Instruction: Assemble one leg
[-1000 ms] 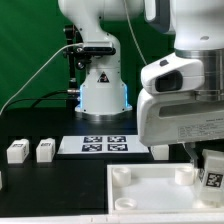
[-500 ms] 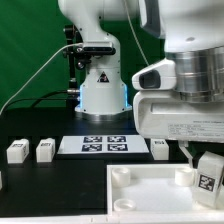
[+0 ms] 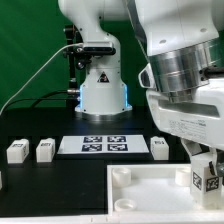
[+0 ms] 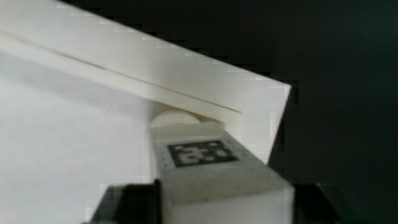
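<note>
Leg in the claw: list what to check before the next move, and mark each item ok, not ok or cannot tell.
1. Grip: the claw is shut on the leg. Ok.
2. Place: in the wrist view the leg is at a corner of the white slab. Ok.
3. Leg lined up with the socket: cannot tell from either view.
4. Leg seated in the slab: cannot tell; its lower end is not clearly shown.
5. Path: the nearest spare leg stands off the slab, beside the marker board. Ok.
</note>
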